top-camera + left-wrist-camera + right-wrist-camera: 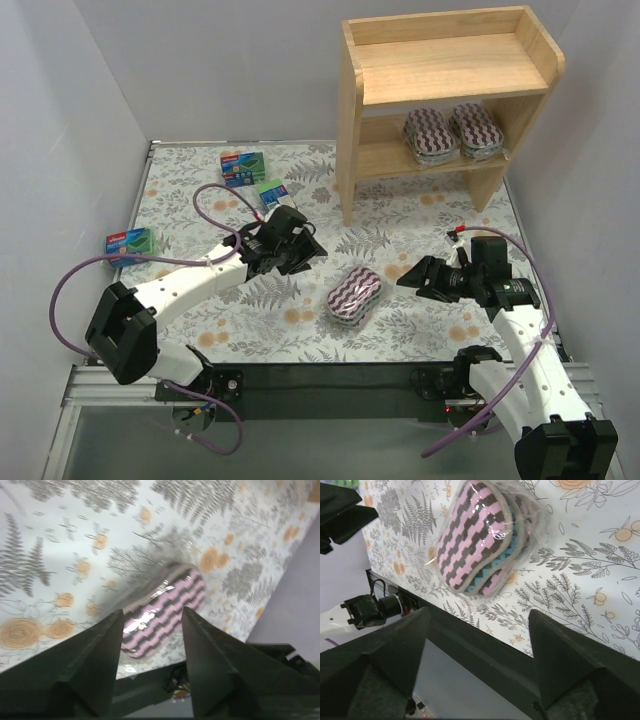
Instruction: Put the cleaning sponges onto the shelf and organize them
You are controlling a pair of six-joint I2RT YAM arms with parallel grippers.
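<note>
Sponge [355, 293] is lying on the table [200, 180] between my left gripper [314, 250] and right gripper [406, 279]; I am holding both with jaws spread apart, gripping nothing, neither touching it.

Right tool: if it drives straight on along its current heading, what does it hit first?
Most likely the striped oval sponge lying on the table. It sits centred ahead of the right tool, framed by its open fingers. Nothing shows in between, though depth is hard to judge.
</note>
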